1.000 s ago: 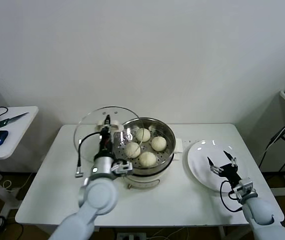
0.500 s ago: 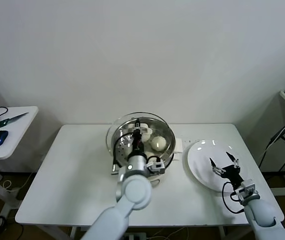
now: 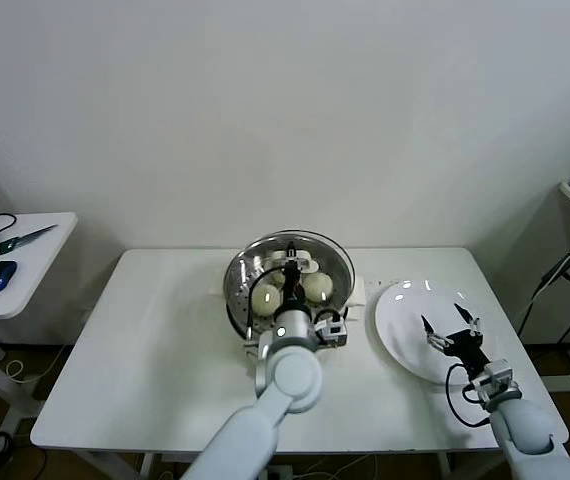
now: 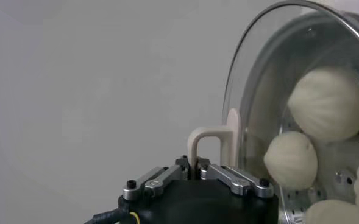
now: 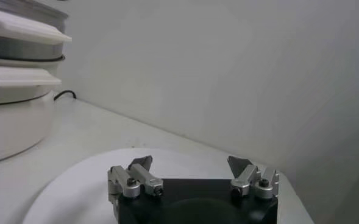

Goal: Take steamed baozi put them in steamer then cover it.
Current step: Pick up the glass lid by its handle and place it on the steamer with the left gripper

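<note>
A white table (image 3: 145,350) stands before a plain white wall (image 3: 285,110), side table (image 3: 25,270) beside.

Bright, even, diffuse indoor light; soft faint shadows. Small glare spots at twelve o'clock on white plate (image 3: 405,325) and on glass cover (image 3: 290,270). Close-up wrist foregrounds slightly soft.

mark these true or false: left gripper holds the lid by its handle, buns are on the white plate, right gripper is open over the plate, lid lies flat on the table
1. The left gripper is shut on the cover by its handle: true.
2. The baozi sit on the white plate: false, they are in the steamer.
3. The right gripper is open over the plate: true.
4. The cover lies flat on the table: false, it is held over the steamer.
</note>
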